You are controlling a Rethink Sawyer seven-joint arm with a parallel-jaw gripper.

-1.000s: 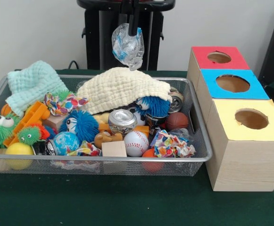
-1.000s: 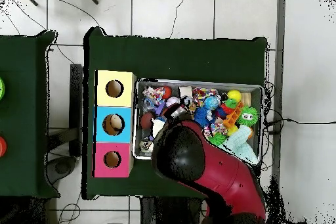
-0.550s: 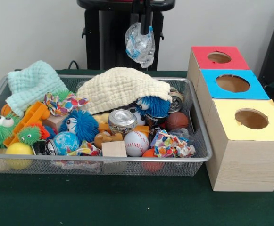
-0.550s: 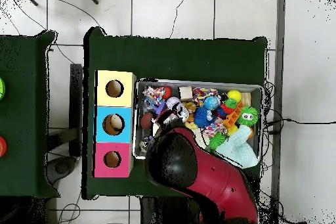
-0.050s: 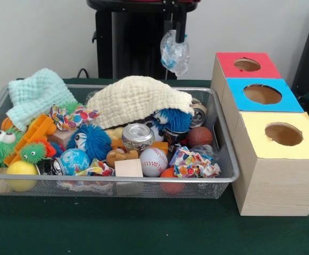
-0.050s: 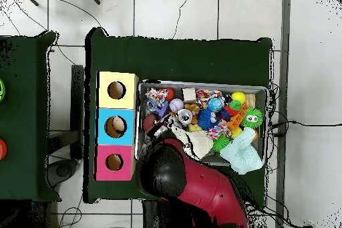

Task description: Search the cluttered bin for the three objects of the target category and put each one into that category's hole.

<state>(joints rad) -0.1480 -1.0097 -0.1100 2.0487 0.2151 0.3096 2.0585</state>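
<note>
Gripper (image 5: 178,33) is clamped on a crumpled clear plastic wrapper (image 5: 174,53), which hangs free in the air above the far rim of the mesh bin (image 5: 226,154), on the side nearest the three wooden boxes. Judged step: carrying the wrapper across to one of the holes; which colour is its category cannot be read from these views, though the red-topped box (image 5: 245,71) lies closest to the load. To do it well, the carry should stay high enough that the dangling tail clears the box edge, the wrapper should be centred over the hole before release, and allowance made for light film clinging or drifting. Beyond the red box, moving away from the bin's far end, stand the blue-topped box (image 5: 261,95) and the yellow-topped box (image 5: 282,139). In the overhead view a pale shape seems to lie inside the blue hole; the other two look dark, contents uncertain. The bin remains crowded: a cream cloth (image 5: 143,98) draped over the middle, a mint cloth (image 5: 36,95) at the end furthest from the boxes, a dented can (image 5: 138,135), a baseball (image 5: 153,161), a wooden block (image 5: 128,168) and further crumpled wrappers (image 5: 195,163) near the front rim
</note>
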